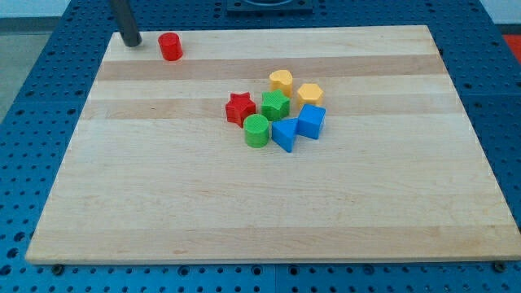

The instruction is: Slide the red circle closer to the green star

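My tip [131, 43] (a bare rod, no pincer to report) rests near the red circle [170, 46], on its left; the green star [275, 105] sits well apart, mid-table [163, 203].

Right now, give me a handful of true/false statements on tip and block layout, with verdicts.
1. My tip sits to the view's left of the red circle, with a small gap between them. True.
2. The red circle touches the green star. False: it stands alone near the view's top left, far from the cluster.
3. The red star is on the view's left of the green star. True.
4. Two yellow blocks lie at the view's bottom edge of the board. False: the yellow blocks sit in the central cluster, on its upper side.
5. The green circle is below the green star in the view. True.
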Tool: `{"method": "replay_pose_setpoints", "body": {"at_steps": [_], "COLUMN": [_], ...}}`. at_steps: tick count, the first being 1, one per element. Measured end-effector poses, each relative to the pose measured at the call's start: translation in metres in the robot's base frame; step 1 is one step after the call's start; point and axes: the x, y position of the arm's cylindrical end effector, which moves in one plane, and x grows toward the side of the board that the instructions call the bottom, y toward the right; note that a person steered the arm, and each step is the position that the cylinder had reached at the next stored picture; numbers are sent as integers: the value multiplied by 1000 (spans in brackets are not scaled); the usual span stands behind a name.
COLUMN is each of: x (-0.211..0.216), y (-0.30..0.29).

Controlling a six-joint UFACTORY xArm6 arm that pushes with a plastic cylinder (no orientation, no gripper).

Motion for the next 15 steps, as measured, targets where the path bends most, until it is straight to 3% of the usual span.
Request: {"method": "replay_pose_setpoints", "body": {"at_steps": [4, 13, 15], "x": [4, 117, 124], "y": [88, 93, 108]}}
